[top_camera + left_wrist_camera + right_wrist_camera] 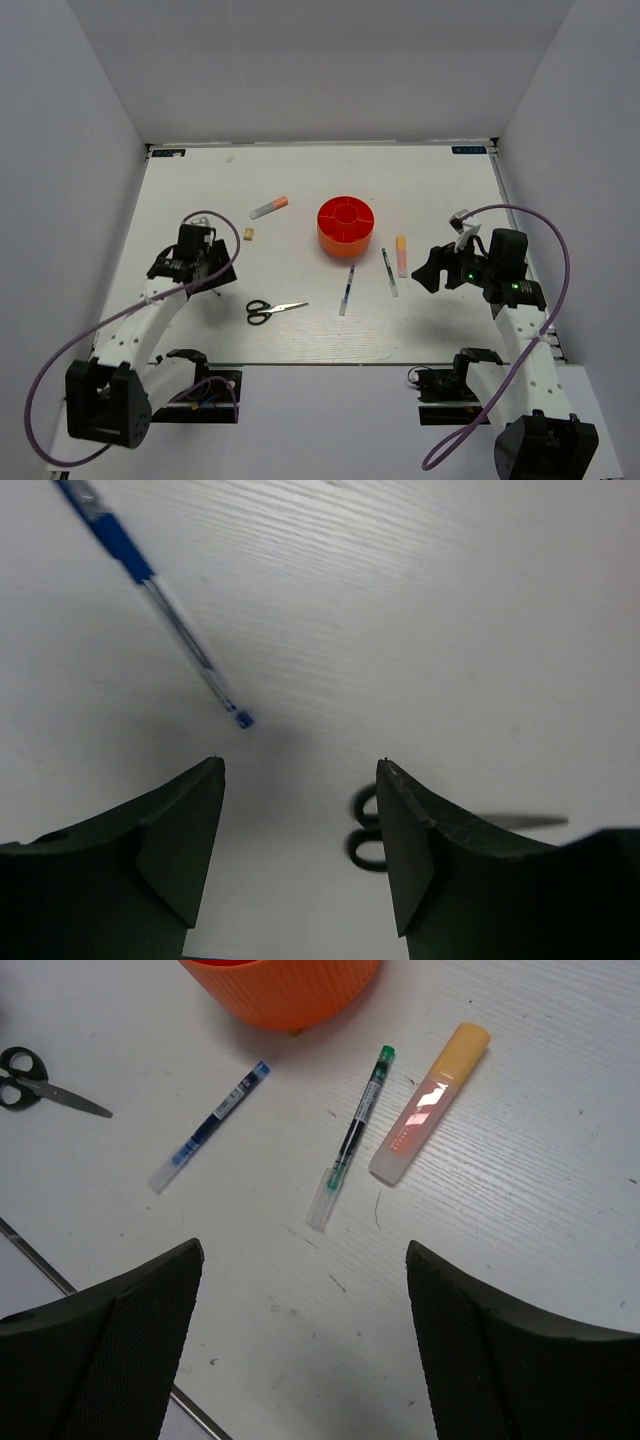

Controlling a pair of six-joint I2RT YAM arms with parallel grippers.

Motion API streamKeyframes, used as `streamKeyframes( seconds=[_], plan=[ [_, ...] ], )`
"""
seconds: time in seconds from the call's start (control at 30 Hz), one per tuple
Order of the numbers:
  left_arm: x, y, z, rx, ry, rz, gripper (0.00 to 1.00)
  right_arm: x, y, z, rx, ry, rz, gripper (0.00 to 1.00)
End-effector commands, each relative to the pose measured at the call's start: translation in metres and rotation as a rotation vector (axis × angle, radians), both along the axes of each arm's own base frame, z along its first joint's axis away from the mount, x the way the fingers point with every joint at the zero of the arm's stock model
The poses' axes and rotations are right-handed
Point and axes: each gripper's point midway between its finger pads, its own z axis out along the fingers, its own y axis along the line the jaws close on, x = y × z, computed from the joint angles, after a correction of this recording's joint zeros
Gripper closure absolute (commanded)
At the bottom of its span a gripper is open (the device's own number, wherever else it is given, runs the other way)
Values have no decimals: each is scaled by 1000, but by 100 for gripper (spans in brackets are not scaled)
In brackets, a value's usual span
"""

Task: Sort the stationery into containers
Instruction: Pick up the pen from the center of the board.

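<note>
Presently we find both arms low over the white table [190, 180], one on each side of the spread of stationery.

Left gripper [300, 767]: fingers apart, nothing between them, bare tabletop in the gap. From the top camera it sits at the left of the table, tips angled toward the black-handled scissors [272, 311], which lie flat and closed near the front edge. The two are near but apart. In the left wrist view the scissor handles show just beyond the right-hand finger [405, 850], blurred.

Right gripper [305, 1250]: fingers wide apart, holding nothing. It hangs at the right of the table, pointing toward the middle.

The orange-red organizer cup [346, 226] stands upright near the table's centre. From above we see a central circle and ring divisions, and cannot tell whether anything lies inside.

Loose items, all flat on the table and outside the cup:
- blue pen [212, 1125], just in front of the cup, tilted, not touching it
- green pen [352, 1138], to the right of the blue one, well separate
- peach-orange highlighter [428, 1105], beside the green pen, a narrow gap between them
- orange-capped white marker [269, 207], left of the cup
- small tan eraser [249, 234], just in front of the marker
</note>
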Motion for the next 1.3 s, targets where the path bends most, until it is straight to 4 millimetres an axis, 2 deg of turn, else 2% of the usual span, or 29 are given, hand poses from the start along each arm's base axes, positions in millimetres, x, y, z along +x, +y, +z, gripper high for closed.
streamKeyframes(
  seconds=[0.0, 0.03, 0.07, 0.13, 0.17, 0.27, 0.33, 0.37, 0.47, 0.57, 0.7, 0.73, 0.8, 0.93, 1.13, 1.2, 1.27],
  plan=[
    [12, 39, 4, 64, 58, 257, 27, 3, -2, 13, -19, -24, 5, 17],
    [20, 41, 11, 36, 48, 314, 27, 3, -3, 13, -25, -20, -3, 26],
    [22, 46, 3, 32, 83, 352, 27, 4, -3, 15, -24, -23, -9, 28],
    [29, 52, 6, 2, 80, 437, 33, 2, -3, 17, -23, -20, -9, 30],
    [32, 57, 0, -15, 105, 496, 35, 1, -4, 17, -27, -19, -15, 30],
    [44, 57, 2, -46, 108, 558, 40, 2, -6, 21, -34, -38, -30, 30],
    [43, 56, -5, -36, 148, 564, 40, 2, -6, 22, -37, -41, -34, 30],
    [46, 66, -3, -44, 145, 609, 40, 2, -7, 23, -39, -43, -35, 30],
    [47, 76, -7, -19, 173, 646, 40, 1, -6, 25, -38, -47, -33, 28],
    [47, 90, -18, -4, 220, 693, 40, 1, -6, 27, -40, -54, -34, 28],
    [55, 99, -28, -2, 237, 709, 40, 1, -6, 27, -46, -54, -34, 27],
    [52, 101, -37, 8, 273, 710, 40, 0, -6, 27, -47, -51, -35, 27],
    [58, 103, -40, 7, 275, 715, 40, 2, -7, 27, -51, -55, -36, 27],
    [61, 105, -59, 7, 312, 720, 42, 2, -7, 25, -56, -50, -39, 27],
    [75, 107, -66, 6, 313, 713, 42, 4, -9, 23, -65, -44, -47, 27],
    [72, 108, -73, 21, 344, 711, 42, 4, -10, 24, -69, -46, -50, 27],
    [69, 110, -76, 37, 371, 713, 49, 5, -11, 22, -71, -41, -53, 27]
  ],
)
